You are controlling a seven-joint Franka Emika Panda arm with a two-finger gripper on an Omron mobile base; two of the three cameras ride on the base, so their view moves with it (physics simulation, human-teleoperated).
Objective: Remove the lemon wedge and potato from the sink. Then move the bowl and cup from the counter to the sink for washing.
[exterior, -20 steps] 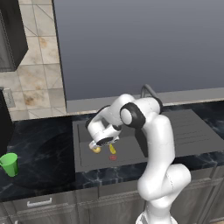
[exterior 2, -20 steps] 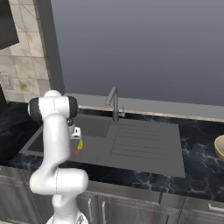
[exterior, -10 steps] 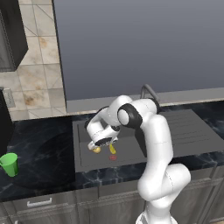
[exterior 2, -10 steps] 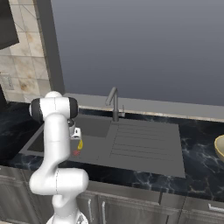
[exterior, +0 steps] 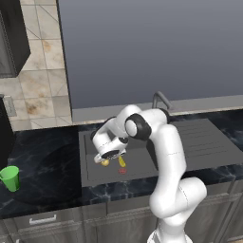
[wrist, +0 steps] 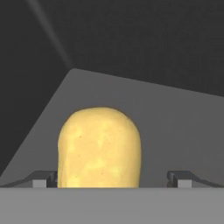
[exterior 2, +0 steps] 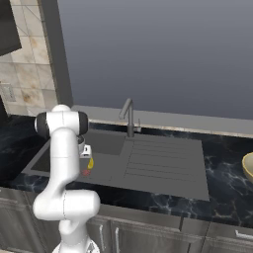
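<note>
**Open gripper low in the sink, over the potato**

While the dark marbled counter (exterior: 47,175) is running beneath a wide grey wall panel and tan tiles, the cup (exterior: 10,178) is standing at its far left, well apart from the basin. Moving right, the sink (exterior: 90,171) is lying recessed in the counter, and the gripper (exterior: 108,156) is hanging low inside it with its jaws standing wide apart, holding nothing. In the hand view the potato (wrist: 99,148) is sitting on the grey sink floor between the two fingertips (wrist: 43,178); whether either is touching it cannot be told. Just beside it, the lemon wedge (exterior: 122,161) is lying near a small red food item. Further right, the faucet (exterior 2: 128,114) is rising behind the ribbed drainboard (exterior 2: 158,160), and the bowl (exterior 2: 248,166) is resting at the counter's right edge.
</note>
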